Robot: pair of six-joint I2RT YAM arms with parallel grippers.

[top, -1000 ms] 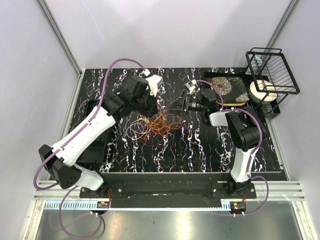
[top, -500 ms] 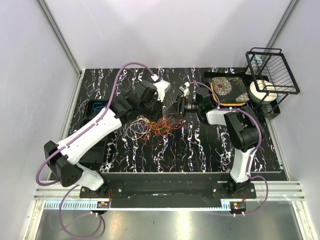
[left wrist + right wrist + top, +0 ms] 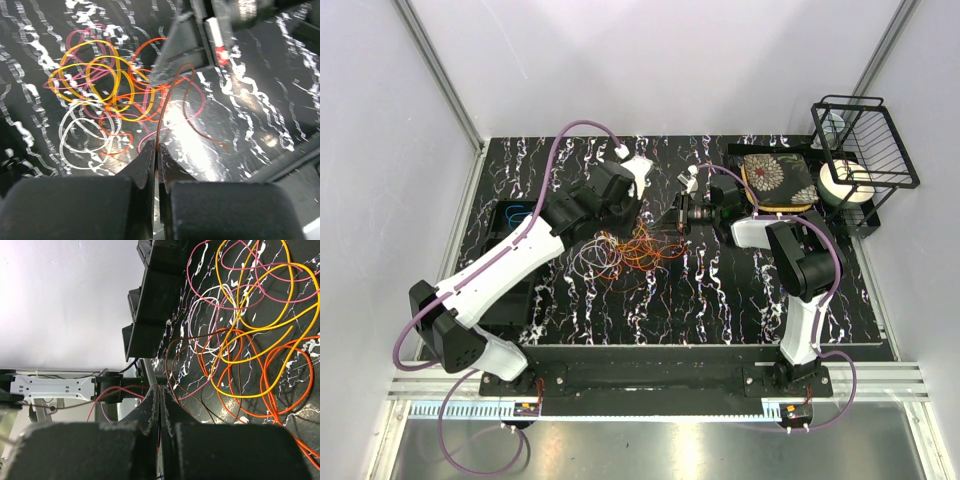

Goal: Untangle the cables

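Note:
The cables (image 3: 632, 250) lie in a loose tangle of orange, yellow, pink, white and brown loops on the black marbled table. In the left wrist view the cables (image 3: 100, 95) spread to the upper left. My left gripper (image 3: 634, 218) stands at the tangle's far edge, and this left gripper (image 3: 157, 152) is shut on a thin brown cable (image 3: 165, 100) that rises from its tips. My right gripper (image 3: 678, 214) faces it from the right. The right gripper (image 3: 160, 390) is shut, with a thin red cable (image 3: 112, 392) running into its tips. Orange and yellow loops (image 3: 250, 355) lie beyond.
A black bin (image 3: 515, 215) with blue cable inside sits at the left edge. At the back right are a floral plate (image 3: 778, 178), a white roll (image 3: 845, 182) and a black wire rack (image 3: 865, 140). The two grippers are close together over the tangle.
My right gripper has gone from open to shut. The left arm swung right towards the right gripper, then held still. The tangle shifted slightly.

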